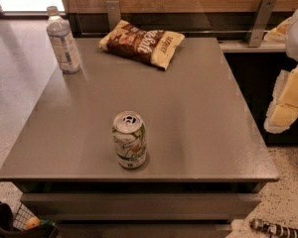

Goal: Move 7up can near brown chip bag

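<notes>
Your table [203, 133] carried the bag [141, 43] at its far edge. Your gripper [287, 103] hung off the right side, fully open, and the can [129, 139] stood upright to its left, near the front edge.

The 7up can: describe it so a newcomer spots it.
On the grey table, with the gripper off its right side, the 7up can stands alone near the front edge. Unlike the tall water bottle and flat brown chip bag at the back, it is short, metal, white and green.
</notes>
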Available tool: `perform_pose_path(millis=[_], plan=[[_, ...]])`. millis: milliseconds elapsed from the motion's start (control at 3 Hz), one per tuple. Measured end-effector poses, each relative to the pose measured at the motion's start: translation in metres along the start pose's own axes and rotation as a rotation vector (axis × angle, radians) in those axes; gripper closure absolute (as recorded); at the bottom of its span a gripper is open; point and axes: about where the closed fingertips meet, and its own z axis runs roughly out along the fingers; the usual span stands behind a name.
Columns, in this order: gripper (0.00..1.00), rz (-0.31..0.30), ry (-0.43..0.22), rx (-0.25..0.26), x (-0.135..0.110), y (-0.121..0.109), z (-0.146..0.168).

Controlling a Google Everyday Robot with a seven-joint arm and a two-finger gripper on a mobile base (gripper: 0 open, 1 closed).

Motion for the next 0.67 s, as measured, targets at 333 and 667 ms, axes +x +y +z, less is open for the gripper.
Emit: perform_pose_path(millis=[333,667], plan=[[0.00,0.000,0.000,0.000,0.0000,0.0000,-0.0001],[0.00,-0.010,-0.089,-0.004,-0.0097,0.0050,0.0069]])
